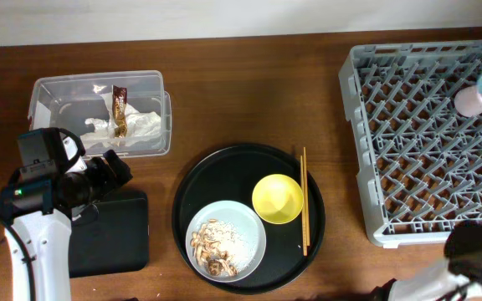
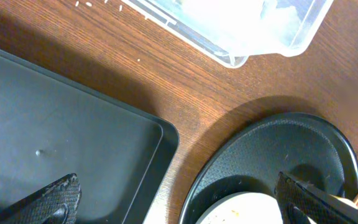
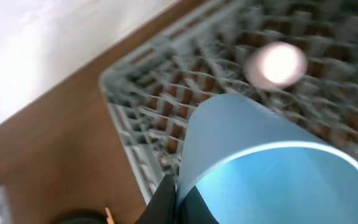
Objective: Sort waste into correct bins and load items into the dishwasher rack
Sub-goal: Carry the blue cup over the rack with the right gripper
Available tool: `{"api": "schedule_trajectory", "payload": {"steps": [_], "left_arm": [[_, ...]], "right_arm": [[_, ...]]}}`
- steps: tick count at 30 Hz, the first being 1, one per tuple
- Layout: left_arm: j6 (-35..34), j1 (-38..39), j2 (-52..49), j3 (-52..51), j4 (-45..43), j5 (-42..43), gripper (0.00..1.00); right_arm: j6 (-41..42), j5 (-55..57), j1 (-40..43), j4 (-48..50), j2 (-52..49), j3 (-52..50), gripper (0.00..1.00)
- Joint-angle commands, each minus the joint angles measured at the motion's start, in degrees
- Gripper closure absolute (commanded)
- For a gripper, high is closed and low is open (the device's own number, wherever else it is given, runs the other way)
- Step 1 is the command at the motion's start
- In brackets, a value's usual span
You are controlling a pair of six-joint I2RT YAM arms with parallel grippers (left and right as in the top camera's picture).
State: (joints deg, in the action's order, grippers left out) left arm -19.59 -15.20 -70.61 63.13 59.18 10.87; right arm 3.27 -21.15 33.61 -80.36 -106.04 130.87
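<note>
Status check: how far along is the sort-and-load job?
Done: napkin and snack wrapper in the clear tub; pink cup in the rack. In hand: right claw shut on the light-blue cup over the rack. To do: plate with food scraps, yellow bowl, chopsticks on the round tray.

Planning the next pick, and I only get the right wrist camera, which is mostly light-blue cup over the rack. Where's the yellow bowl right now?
Observer: The yellow bowl sits on the round black tray, left of the dishwasher rack and apart from it.
Operator: Anything else on that tray to clear first?
Observer: A grey plate with food scraps piled on it.
Operator: Is the left arm free?
Observer: The left gripper hangs with its jaws open and empty, between the black rectangular tray and the round one.
</note>
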Motion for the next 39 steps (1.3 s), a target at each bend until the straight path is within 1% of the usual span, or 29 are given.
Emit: {"api": "schedule_trajectory", "payload": {"steps": [1, 8, 10, 13, 17, 19, 22, 28, 33, 36, 38, 39], "left_arm": [[-0.7, -0.2, 0.7, 0.8, 0.1, -0.2, 0.01], [-0.7, -0.2, 0.7, 0.8, 0.1, -0.2, 0.01], [-0.7, -0.2, 0.7, 0.8, 0.0, -0.2, 0.01], [-0.7, -0.2, 0.7, 0.8, 0.1, -0.2, 0.01], [-0.7, -0.2, 0.7, 0.8, 0.0, -0.2, 0.01], [-0.7, -0.2, 0.7, 0.8, 0.0, -0.2, 0.01], [-0.7, -0.2, 0.7, 0.8, 0.1, -0.2, 0.01], [-0.7, -0.2, 0.7, 0.8, 0.0, -0.2, 0.01], [-0.7, -0.2, 0.7, 0.8, 0.1, -0.2, 0.01], [-0.7, -0.2, 0.7, 0.8, 0.0, -0.2, 0.01], [-0.7, -0.2, 0.7, 0.8, 0.1, -0.2, 0.01], [-0.7, -0.2, 0.7, 0.8, 0.0, -0.2, 0.01]], "right_arm": [[-6.5, -23.6, 3.2, 4.1, -9.2, 0.3, 0.96], [-6.4, -52.6, 4.4, 21.4, -25.9, 0.3, 0.96], [-5.2, -57.3, 4.4, 25.7, -30.3, 0.3, 0.96], [-3.2, -57.7, 4.7, 27.1, -35.6, 0.3, 0.96], [-3.3, -56.7, 6.1, 24.2, -38.7, 0.3, 0.96], [-3.3, -50.2, 7.1, 21.4, -38.4, 0.3, 0.96], [-3.3, -45.7, 8.1, 18.0, -38.3, 0.3, 0.96], [-3.9, -45.6, 9.6, 13.4, -37.6, 0.3, 0.96], [-4.6, -45.4, 9.6, 10.4, -36.0, 0.3, 0.87], [-4.6, -44.2, 9.6, 9.8, -34.3, 0.3, 0.86], [-6.3, -44.9, 9.5, 9.6, -33.0, 0.3, 0.87], [-7.1, -46.0, 9.5, 9.6, -32.5, 0.3, 0.89]]}}
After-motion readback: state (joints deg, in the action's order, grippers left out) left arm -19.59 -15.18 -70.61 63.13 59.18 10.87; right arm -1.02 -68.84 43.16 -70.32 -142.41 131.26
